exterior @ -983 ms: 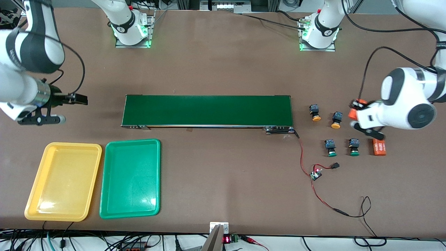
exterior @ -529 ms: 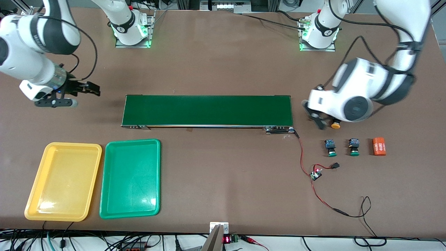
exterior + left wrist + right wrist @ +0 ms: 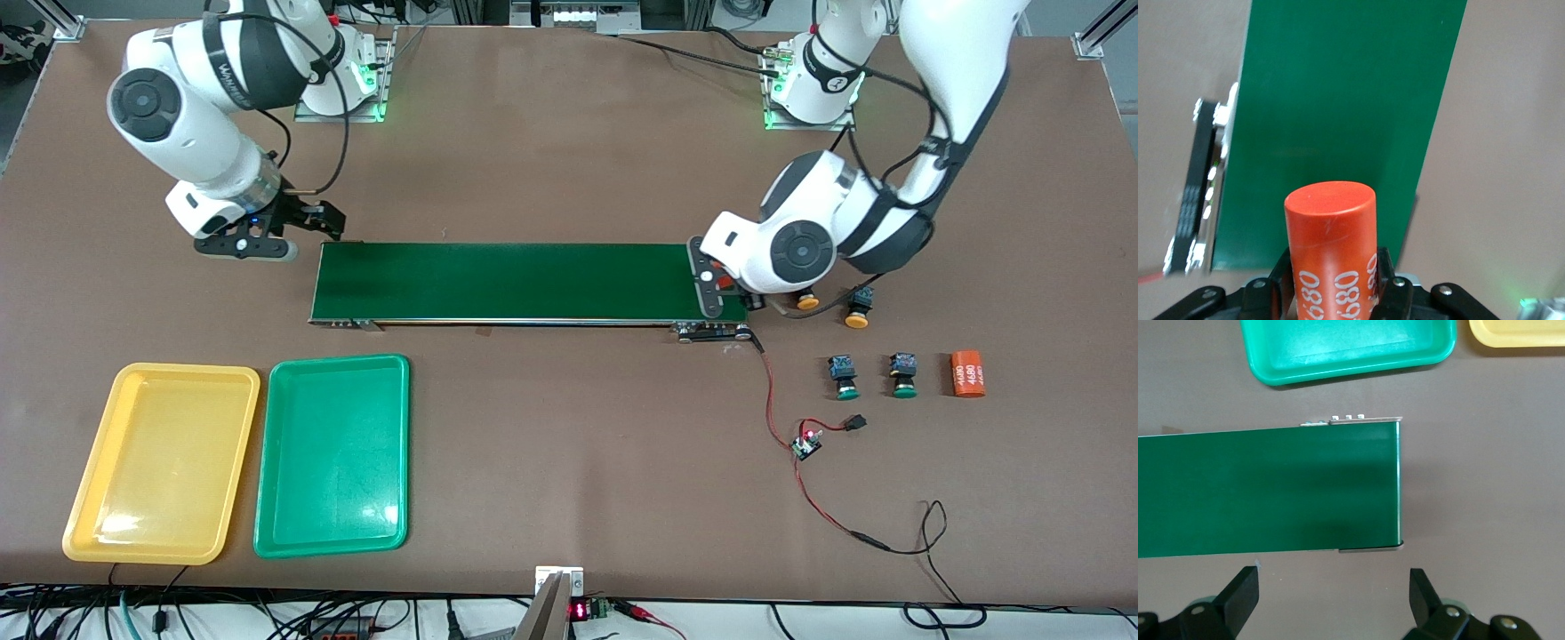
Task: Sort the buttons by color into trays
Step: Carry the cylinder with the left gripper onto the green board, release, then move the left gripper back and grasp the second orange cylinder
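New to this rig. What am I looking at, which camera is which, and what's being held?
Two white robot arms at a brown table. One picture looks down from across the table; the other two come from cameras on each wrist.

The left hand is shut on an orange cylinder over the end of a dark-green conveyor belt. The right hand is open over the belt's other end.

On the table: four buttons, two yellow-capped, two green-capped, a second orange cylinder, a yellow tray and a green tray, both empty.
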You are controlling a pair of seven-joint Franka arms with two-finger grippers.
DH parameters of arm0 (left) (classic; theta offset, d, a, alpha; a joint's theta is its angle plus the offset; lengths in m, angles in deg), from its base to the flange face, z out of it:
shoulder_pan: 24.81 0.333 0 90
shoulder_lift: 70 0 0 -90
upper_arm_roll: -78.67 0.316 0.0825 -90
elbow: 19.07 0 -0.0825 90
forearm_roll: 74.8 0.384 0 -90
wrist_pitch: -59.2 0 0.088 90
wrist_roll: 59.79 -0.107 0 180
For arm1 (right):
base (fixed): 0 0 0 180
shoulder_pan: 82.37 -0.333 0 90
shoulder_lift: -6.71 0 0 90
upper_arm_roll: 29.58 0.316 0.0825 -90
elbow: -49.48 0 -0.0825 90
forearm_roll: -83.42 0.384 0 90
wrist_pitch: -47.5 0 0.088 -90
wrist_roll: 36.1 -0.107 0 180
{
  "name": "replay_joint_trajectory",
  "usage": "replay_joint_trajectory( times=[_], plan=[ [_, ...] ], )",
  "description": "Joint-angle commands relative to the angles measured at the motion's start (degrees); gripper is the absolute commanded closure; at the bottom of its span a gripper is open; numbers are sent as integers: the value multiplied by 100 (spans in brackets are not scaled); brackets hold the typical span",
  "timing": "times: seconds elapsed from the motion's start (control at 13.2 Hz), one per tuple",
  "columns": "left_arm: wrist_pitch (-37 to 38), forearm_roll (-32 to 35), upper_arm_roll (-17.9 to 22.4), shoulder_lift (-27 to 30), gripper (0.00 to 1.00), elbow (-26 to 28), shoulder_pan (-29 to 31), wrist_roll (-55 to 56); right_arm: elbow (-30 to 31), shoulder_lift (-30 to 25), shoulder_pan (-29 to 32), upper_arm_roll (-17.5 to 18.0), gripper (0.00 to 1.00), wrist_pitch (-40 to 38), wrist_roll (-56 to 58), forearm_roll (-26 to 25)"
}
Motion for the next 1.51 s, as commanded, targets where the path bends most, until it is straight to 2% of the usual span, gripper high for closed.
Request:
replay_joint_trajectory(
  times=[0.0, 0.08, 0.15, 0.23, 0.45, 0.76, 0.83, 0.98, 1.29, 1.44],
  plan=[
    [-402, 122, -16, 0, 91, 241, -120, -115, -65, 71, 6, -56, 0, 60, -42, 63],
    [-411, 323, -16, -44, 89, 232, -164, -115, -169, 106, 15, -56, 0, 60, -43, 63],
    [-403, 490, -16, -53, 63, 215, -199, -106, -344, 219, 24, -56, 0, -9, -34, 63],
    [-368, 492, -25, -53, 1, 206, -200, -80, -416, 264, 24, -56, 0, -10, -42, 63],
    [218, 492, -25, 61, 0, -47, -112, -27, -425, 291, 42, -74, 0, 34, -25, 63],
    [2282, 483, 36, 96, 0, -1443, -33, 542, -487, 344, 24, -92, 0, 51, -34, 63],
    [2565, 492, 63, 96, 0, -1690, 11, 762, -487, 344, 24, -92, 0, 52, -34, 63],
    [2761, 509, 133, 87, 0, -2025, 204, 1141, -487, 352, 24, -92, 0, 78, -34, 72],
    [3156, 1308, 230, -140, 0, -3018, 275, 1142, -487, 414, -46, -65, 0, 201, -43, 72],
    [3096, 1397, 527, -334, 0, -3422, 214, 1186, -478, 431, -46, -56, 0, 297, -43, 72]
  ],
)
